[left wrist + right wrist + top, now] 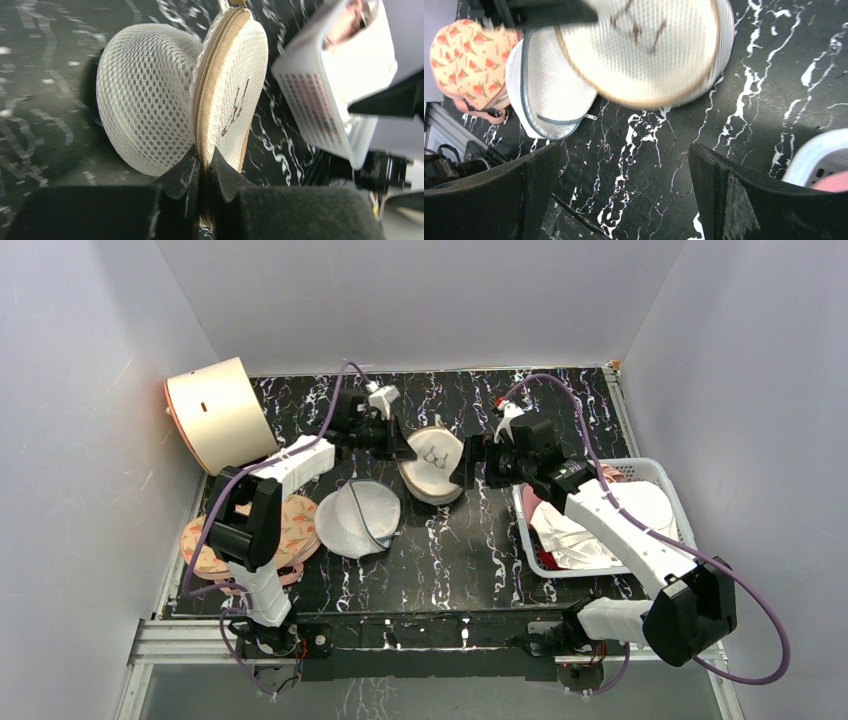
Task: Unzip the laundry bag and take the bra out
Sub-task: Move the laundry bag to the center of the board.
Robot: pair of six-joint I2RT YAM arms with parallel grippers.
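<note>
The laundry bag (432, 465) is a cream mesh drum with a black line drawing on its flat face, standing tilted on the dark marbled table. My left gripper (405, 447) is shut on its rim. In the left wrist view the pads (187, 167) pinch the tan zipper band (212, 75) between the drum wall (145, 95) and the flat face (240, 95). My right gripper (468, 462) is open and empty just right of the bag. In its own view it (624, 190) hovers over bare table with the bag (649, 50) ahead. The bra is in view.
A white dome mesh bag (357, 520) lies in front of the laundry bag, and a peach printed bra (290, 525) lies left of it. A white basket (668, 480) holding pale garments stands at the right. A beige cylinder (215, 415) stands at the back left.
</note>
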